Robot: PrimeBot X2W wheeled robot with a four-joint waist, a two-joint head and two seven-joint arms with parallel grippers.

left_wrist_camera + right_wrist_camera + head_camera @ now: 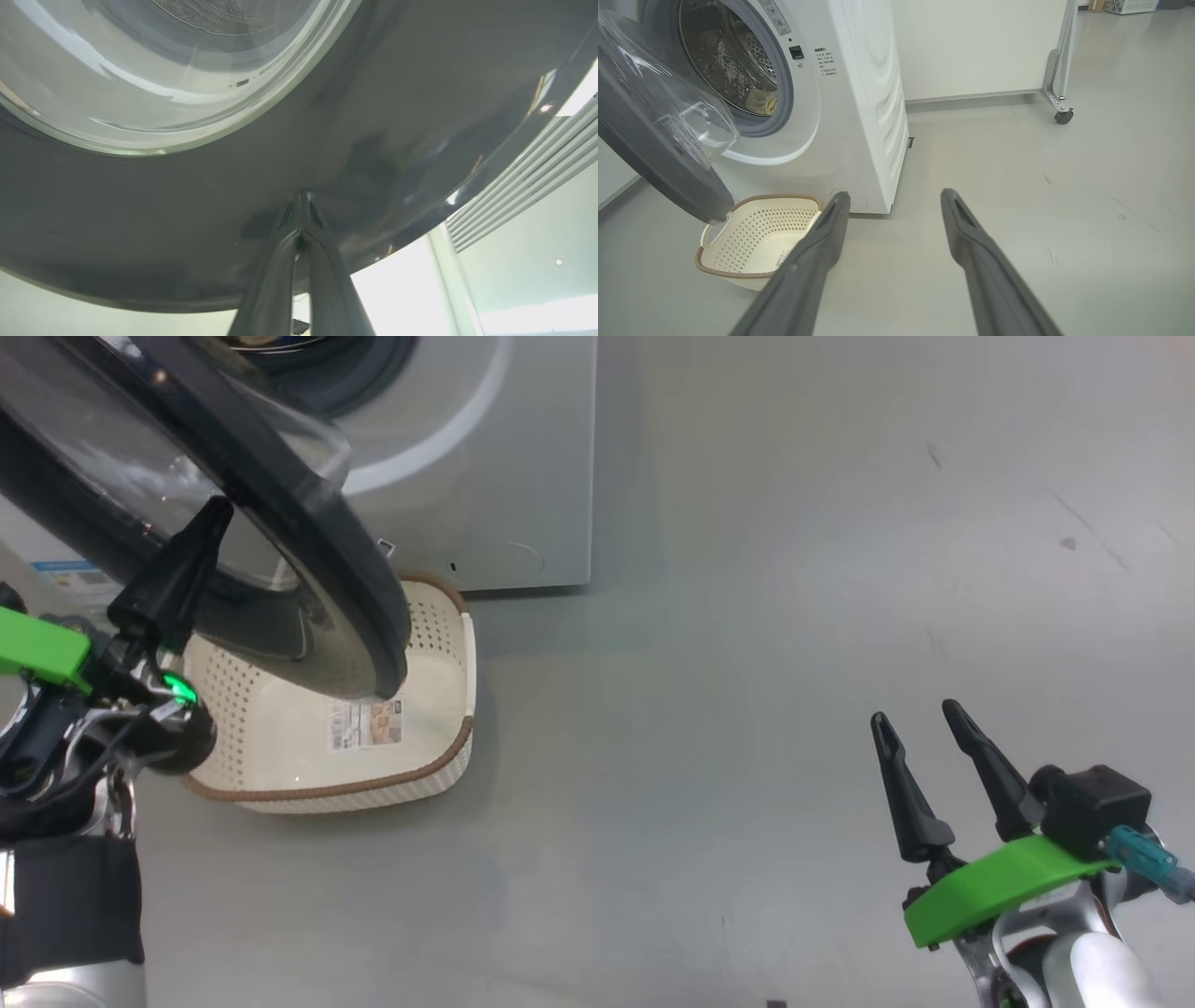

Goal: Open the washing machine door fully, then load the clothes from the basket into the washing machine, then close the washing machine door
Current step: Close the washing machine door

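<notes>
Plenty of smooth grey floor [794, 663], scuffed with a few dark marks, in front of the washing machine [850, 140] and off to its right. Behind and to the right of the washing machine, a plain white wall panel [971, 46] on a metal leg with a caster [1063, 116]. Seen standing open at the washing machine's left-hand side: the washing machine door [317, 541], glossy black rim around clear domed glass, angled out over the floor. Directly below the door's lower edge and just in front of the washing machine's base, the basket [439, 770], cream and perforated with a brown rim, a paper label [366, 725] on its bottom. Inside the washing machine, low in the steel drum [724, 56], a glimpse of cream-yellow clothes [762, 100]. Raised against the door face turned away from the washing machine, the left gripper [302, 198], fingers pressed shut together with nothing between them, tips touching the black rim and meeting their own reflection. Well to the right of the washing machine and raised high over bare floor, the right gripper [915, 713], fingers spread wide and holding nothing, pointed toward the washing machine's lower front corner. Past the door's edge in the left wrist view, a white slatted grille [528, 186].
</notes>
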